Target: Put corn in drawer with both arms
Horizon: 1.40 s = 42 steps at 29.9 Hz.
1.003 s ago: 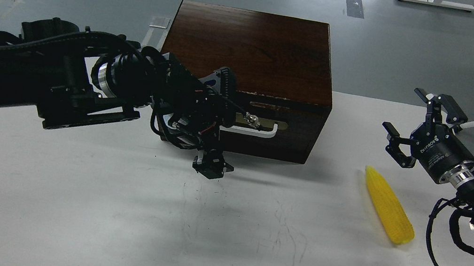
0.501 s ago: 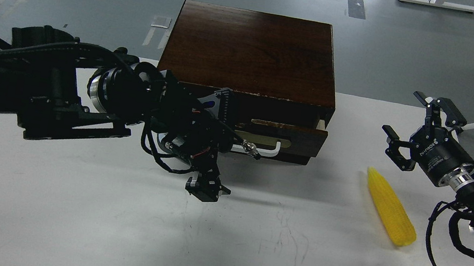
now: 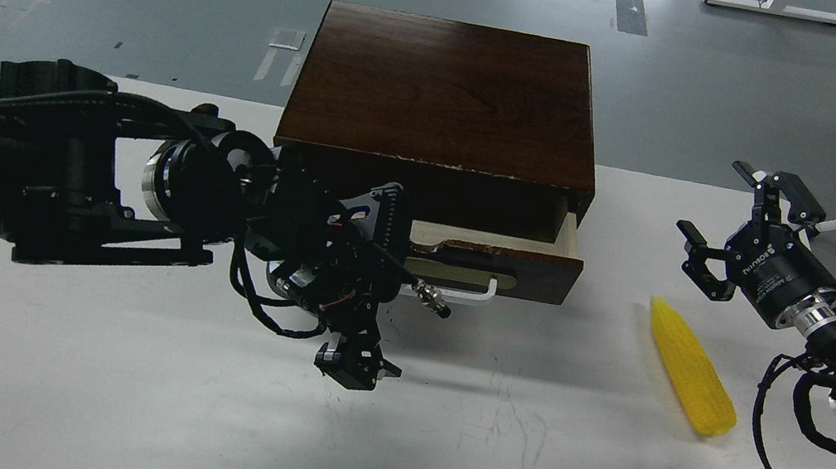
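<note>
The drawer (image 3: 494, 259) is now standing partly out of the dark wooden box (image 3: 445, 92), which is sitting at the far edge of the table (image 3: 106, 403); a second ago it was flush with the box front, half a second ago it was showing only a thin gap, and now a strip of its pale inside is lying open behind the front panel. The left gripper (image 3: 415, 255) is reaching in at the white bar handle (image 3: 471, 297) after pulling toward the near edge, though its fingers are hidden behind the wrist and cables, so I cannot tell how wide they are standing or whether they are closed on the bar. The whole left arm has drawn back with the drawer compared with the earlier pictures. The right gripper (image 3: 738, 226) is hanging above the right edge of the table with its fingers spread wide and holding nothing, barely moved since before. The corn (image 3: 689, 378) is lying untouched near the right edge, just below that gripper, where it was lying earlier. The opening is probably still too shallow for the cob, so more pulling seems needed before the right arm is picking it up.
</note>
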Each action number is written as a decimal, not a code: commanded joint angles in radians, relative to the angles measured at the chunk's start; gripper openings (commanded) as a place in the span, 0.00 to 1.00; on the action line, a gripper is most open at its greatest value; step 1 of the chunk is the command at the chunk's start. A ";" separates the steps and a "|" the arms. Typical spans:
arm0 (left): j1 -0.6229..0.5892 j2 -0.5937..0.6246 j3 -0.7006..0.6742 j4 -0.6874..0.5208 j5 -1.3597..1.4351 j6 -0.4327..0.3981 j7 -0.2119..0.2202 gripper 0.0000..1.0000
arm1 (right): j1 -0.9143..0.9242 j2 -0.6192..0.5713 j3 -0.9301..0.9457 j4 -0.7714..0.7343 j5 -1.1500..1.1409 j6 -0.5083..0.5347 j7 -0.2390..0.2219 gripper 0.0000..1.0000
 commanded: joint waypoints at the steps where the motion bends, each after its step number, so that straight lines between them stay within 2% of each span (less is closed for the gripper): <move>1: -0.009 0.000 -0.001 0.011 0.010 0.001 -0.001 0.98 | 0.000 0.000 0.000 0.000 0.000 0.000 0.000 1.00; 12: -0.046 -0.009 0.048 0.019 0.053 0.001 -0.001 0.98 | 0.000 0.000 0.000 0.000 0.000 0.000 0.000 1.00; 26: -0.163 -0.106 0.129 0.020 0.059 0.001 -0.001 0.98 | -0.002 0.002 0.000 0.002 0.000 0.000 0.000 1.00; 42: -0.176 -0.124 0.130 0.008 0.059 0.001 -0.001 0.98 | -0.006 0.014 -0.002 0.002 0.000 0.000 0.000 1.00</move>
